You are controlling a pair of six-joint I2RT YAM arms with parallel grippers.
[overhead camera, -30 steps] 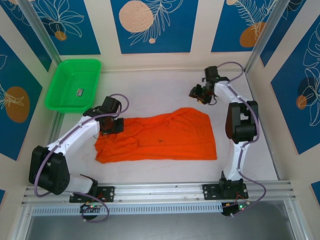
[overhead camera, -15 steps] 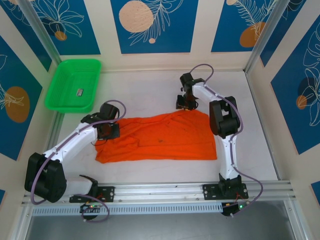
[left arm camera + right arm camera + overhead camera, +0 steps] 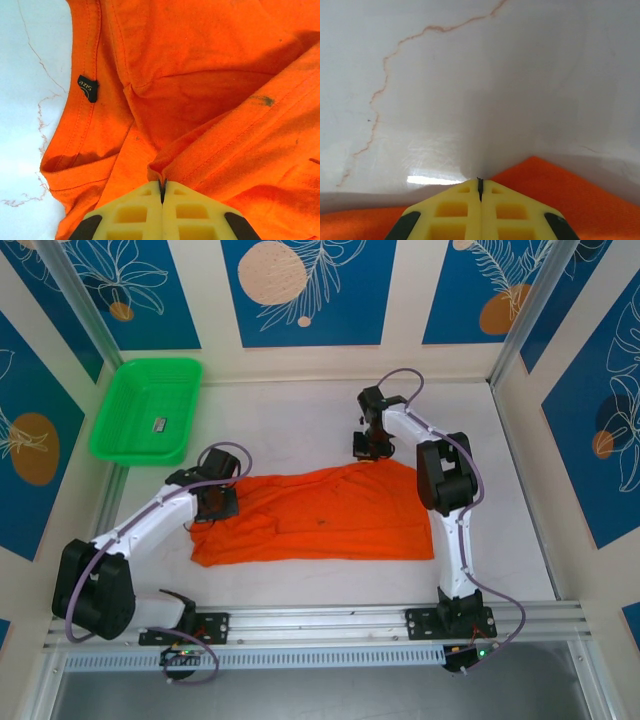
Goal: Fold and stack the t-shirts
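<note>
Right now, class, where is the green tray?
In the top view the green tray sits at the far left corner of the table, beyond the left gripper and the orange t-shirt, touching neither.

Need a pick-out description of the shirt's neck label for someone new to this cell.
On the white table, find the orange t-shirt spread across its middle. At its left end, near the left hand, a small black label with pale lettering sits on the neckline. Unlike the faint dark smudge elsewhere on the cloth, it is a crisp sewn-on tab.
</note>
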